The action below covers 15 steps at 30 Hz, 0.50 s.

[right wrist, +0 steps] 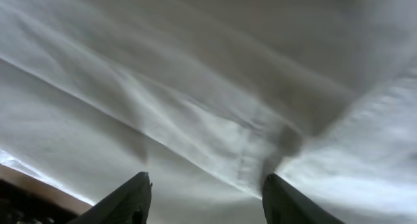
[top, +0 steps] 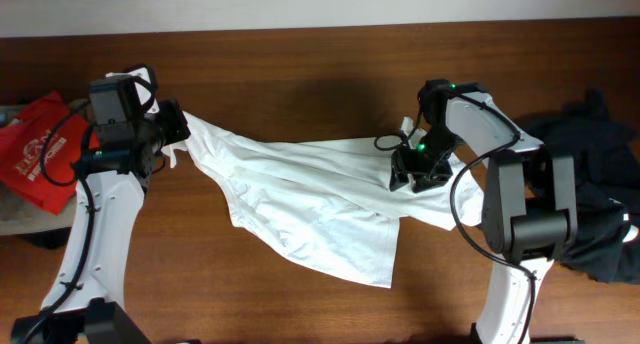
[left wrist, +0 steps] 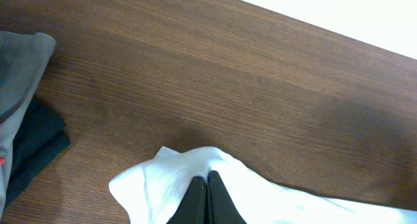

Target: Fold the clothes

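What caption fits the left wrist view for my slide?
Left claw shut on an edge of the white shirt, wooden table behind.

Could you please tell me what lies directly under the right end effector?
The white shirt lies under the open right end effector. The table beneath the fabric is hidden there.

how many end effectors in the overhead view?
2. The left end effector is shut on the upper-left corner of the white shirt. The right end effector is open, over the shirt's right end. None seem hidden.

Lab: 2 robot arms (top: pixel 98 234), wooden table (top: pixel 300 74)
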Each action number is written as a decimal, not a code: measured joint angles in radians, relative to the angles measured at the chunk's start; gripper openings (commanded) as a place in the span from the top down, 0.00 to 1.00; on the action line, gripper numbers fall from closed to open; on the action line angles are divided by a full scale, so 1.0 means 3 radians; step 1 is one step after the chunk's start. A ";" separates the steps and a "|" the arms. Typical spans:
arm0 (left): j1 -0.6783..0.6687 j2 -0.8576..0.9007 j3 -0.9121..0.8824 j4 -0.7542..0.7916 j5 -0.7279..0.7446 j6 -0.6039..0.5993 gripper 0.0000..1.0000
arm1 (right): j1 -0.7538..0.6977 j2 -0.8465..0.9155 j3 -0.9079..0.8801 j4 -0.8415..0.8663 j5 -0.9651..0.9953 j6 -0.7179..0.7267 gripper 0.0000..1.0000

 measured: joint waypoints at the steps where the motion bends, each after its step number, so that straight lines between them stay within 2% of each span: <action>1: 0.0000 0.0000 0.0000 -0.0003 0.0000 0.0000 1.00 | -0.0025 0.0000 0.0032 -0.0018 0.0025 0.0006 0.40; 9: 0.0000 0.0000 0.0000 -0.0029 0.0000 0.0000 1.00 | -0.0034 0.0000 0.0001 0.0015 0.0378 0.0127 0.39; 10: 0.0000 0.0000 0.0000 -0.0029 0.0000 0.0000 0.99 | -0.0010 0.0000 -0.0041 0.0025 0.0369 0.0125 0.48; 11: 0.0000 0.0000 0.0000 -0.0029 0.0000 0.0000 1.00 | 0.0045 0.0000 -0.0081 0.0034 0.0350 0.0123 0.62; 13: 0.0000 0.0000 0.0000 -0.0029 0.0000 0.0000 1.00 | 0.0158 0.0000 -0.0095 0.0097 0.0327 0.0123 0.76; 14: 0.0000 0.0000 0.0000 -0.0029 0.0000 0.0000 1.00 | 0.0201 0.0000 -0.0095 0.0118 0.0318 0.0148 0.92; 15: 0.0000 0.0000 0.0000 -0.0029 0.0000 0.0000 0.99 | 0.0215 0.0000 -0.0097 0.0134 0.0309 0.0149 0.96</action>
